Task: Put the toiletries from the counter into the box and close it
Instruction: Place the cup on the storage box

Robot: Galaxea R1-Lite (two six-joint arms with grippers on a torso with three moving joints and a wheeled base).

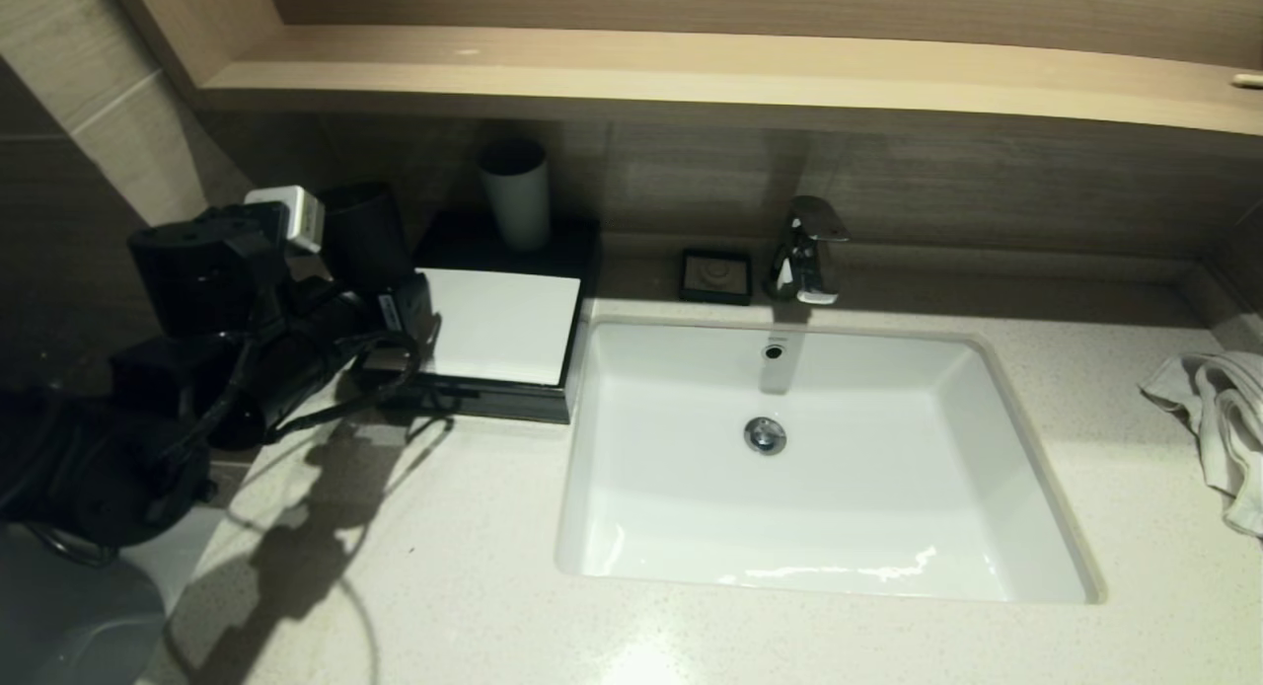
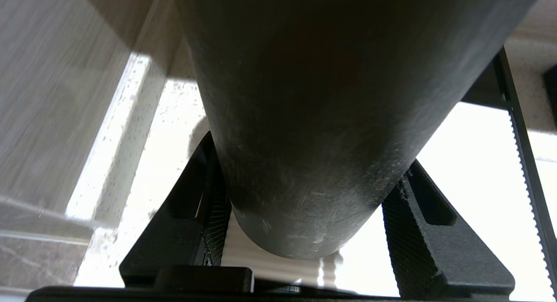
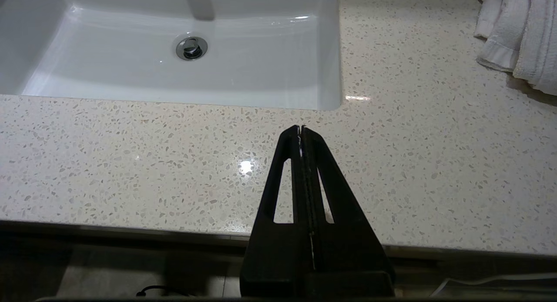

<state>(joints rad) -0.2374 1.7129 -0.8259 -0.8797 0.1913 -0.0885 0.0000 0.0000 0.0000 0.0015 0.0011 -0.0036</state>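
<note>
The left gripper [image 2: 304, 232] sits at the far left of the desk [image 1: 474, 567], just left of the box [image 1: 498, 325], and its jaws are clamped on a dark grey cup [image 2: 304, 119] that fills most of the left wrist view; in the head view that cup [image 1: 363, 233] shows dark and upright above the gripper, beside the box's left edge. The box is flat and black with a white top panel, lying on the desk just left of the sink [image 1: 641, 537], and a second, lighter grey cup [image 1: 515, 193] stands on its far end. A small black soap dish [image 1: 716, 275] lies beyond the sink, just left of the tap [image 1: 809, 251]. A white towel [image 1: 1219, 418] is bunched at the right edge of the desk. The right gripper [image 3: 301, 130] hangs over the near edge of the desk, on the near right of the sink, its jaws pressed together with nothing between them. No toiletries can be made out on the desk
</note>
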